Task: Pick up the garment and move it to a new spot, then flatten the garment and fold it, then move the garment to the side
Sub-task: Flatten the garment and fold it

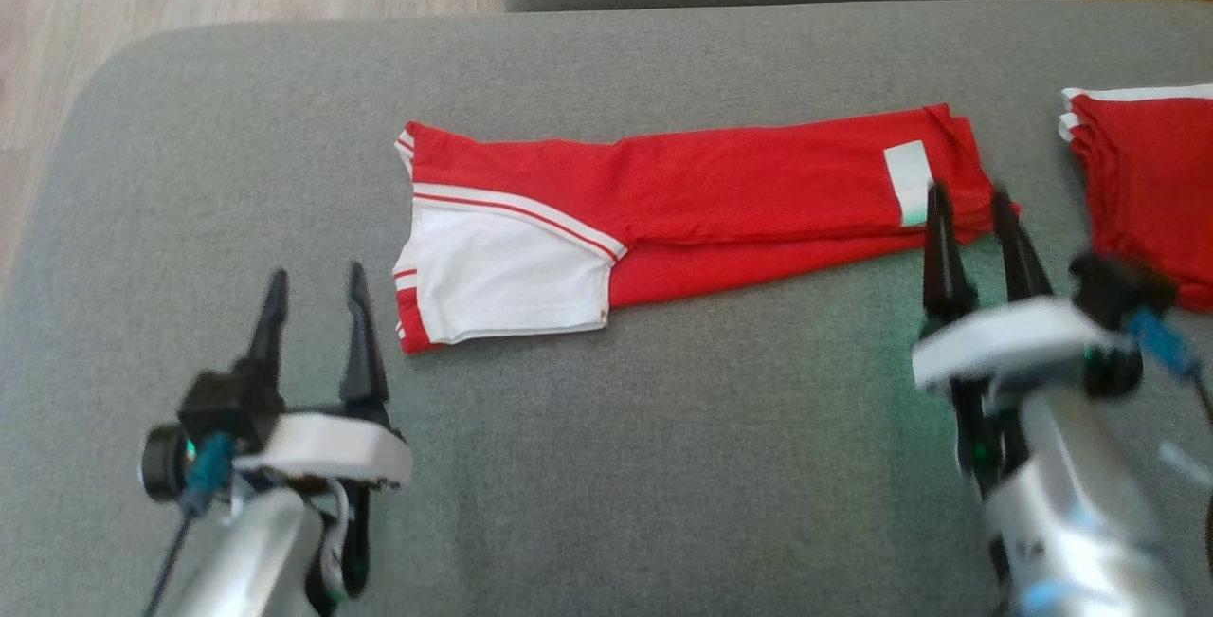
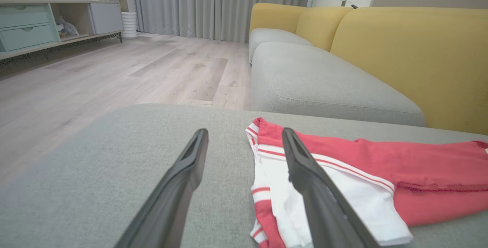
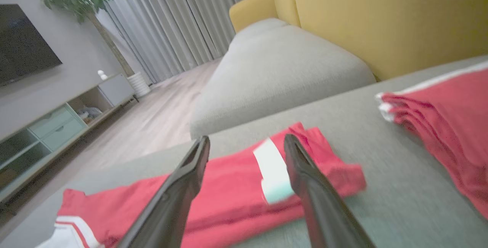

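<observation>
Two red textiles on one grey woven cushion (image 1: 663,427). One garment (image 1: 739,200), a long folded white-panelled strip, lies between left gripper (image 1: 316,281) and right gripper (image 1: 967,195), both spread, empty; one folded stack (image 1: 1147,181) sits right of the latter.

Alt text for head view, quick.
A red garment with a white panel lies folded in a long strip on a grey cushion. The open left gripper is near its white end, the open right gripper at its labelled end. Red folded clothes lie at the right edge.
</observation>
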Available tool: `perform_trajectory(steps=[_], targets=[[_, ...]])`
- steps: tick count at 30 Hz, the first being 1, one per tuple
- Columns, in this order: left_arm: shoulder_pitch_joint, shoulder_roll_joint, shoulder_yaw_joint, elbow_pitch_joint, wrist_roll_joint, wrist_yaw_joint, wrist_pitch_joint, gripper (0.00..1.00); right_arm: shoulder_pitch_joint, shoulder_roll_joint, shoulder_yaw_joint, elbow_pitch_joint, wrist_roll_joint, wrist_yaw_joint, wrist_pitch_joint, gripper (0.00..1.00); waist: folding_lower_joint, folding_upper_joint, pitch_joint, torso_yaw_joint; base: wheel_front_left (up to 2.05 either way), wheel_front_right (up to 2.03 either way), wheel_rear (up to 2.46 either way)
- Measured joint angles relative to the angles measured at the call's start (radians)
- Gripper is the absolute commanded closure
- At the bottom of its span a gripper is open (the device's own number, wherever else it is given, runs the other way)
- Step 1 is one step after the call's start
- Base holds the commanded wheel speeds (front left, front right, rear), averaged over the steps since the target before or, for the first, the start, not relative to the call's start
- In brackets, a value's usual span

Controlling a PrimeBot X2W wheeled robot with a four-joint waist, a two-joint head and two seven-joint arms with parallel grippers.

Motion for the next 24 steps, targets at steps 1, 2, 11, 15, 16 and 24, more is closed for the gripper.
perform_trajectory(steps=[1,2,11,15,16,24], targets=[[0.019,-0.013,0.014,0.000,0.018,-0.009,0.000,0.00,0.034,0.006,-0.014,-0.016,-0.023,0.000,0.000,0.00,0.0001,0.0000,0.001,0.002,0.00,0.00,0.00],[0.032,-0.025,0.023,0.000,0.036,-0.017,0.000,0.00,0.063,0.009,-0.026,-0.026,-0.042,0.000,0.000,0.00,0.0000,0.0000,0.003,0.004,0.00,0.00,0.00],[0.056,-0.113,0.122,0.010,0.139,-0.104,0.000,0.00,0.121,0.018,-0.060,-0.102,-0.106,0.000,0.000,0.00,0.0001,0.0000,0.039,0.022,0.00,0.00,0.00],[0.040,-0.134,0.152,0.019,0.176,-0.136,0.000,0.00,0.072,0.019,-0.107,-0.097,-0.152,0.000,0.000,0.00,0.0002,0.0000,0.069,0.030,0.00,0.00,0.00],[0.033,-0.138,0.158,0.020,0.185,-0.144,0.000,0.00,0.046,0.019,-0.127,-0.087,-0.168,0.000,0.006,0.00,0.0002,0.0000,0.078,0.032,0.00,0.00,0.00],[-0.019,-0.183,0.194,0.052,0.235,-0.195,0.000,0.00,-0.134,0.021,-0.383,0.089,-0.351,0.000,0.115,0.00,0.0004,0.0000,0.149,0.061,0.00,0.00,0.00]])
